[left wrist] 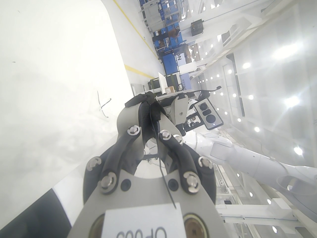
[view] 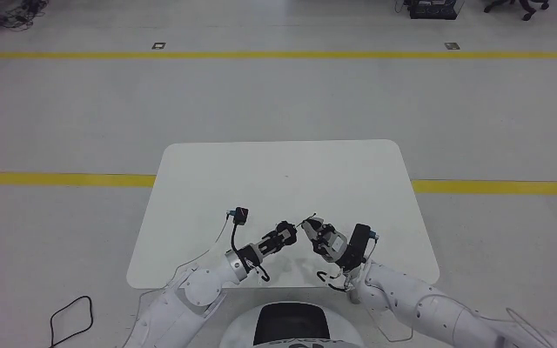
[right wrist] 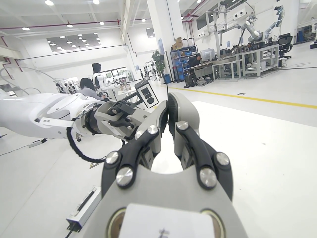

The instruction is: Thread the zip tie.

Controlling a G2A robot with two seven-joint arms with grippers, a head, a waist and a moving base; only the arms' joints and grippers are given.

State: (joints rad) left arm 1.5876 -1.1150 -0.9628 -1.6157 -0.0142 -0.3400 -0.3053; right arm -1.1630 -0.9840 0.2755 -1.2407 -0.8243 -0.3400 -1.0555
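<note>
The zip tie [view: 307,219] is a thin black strand held between both grippers, well above the front part of the white table [view: 278,174]. My left gripper [view: 285,231] is shut on it. In the left wrist view the zip tie [left wrist: 162,172] runs from the left gripper [left wrist: 148,105] back toward the wrist. My right gripper [view: 313,231] faces the left one, tips nearly touching, and is shut on the zip tie too. In the right wrist view the zip tie [right wrist: 166,75] sticks up out of the right gripper [right wrist: 168,105].
The table's front edge [view: 261,287] lies just under both wrists. A black camera block [view: 239,213] stands out from the left arm. Around the table is pale floor with yellow lines [view: 78,179].
</note>
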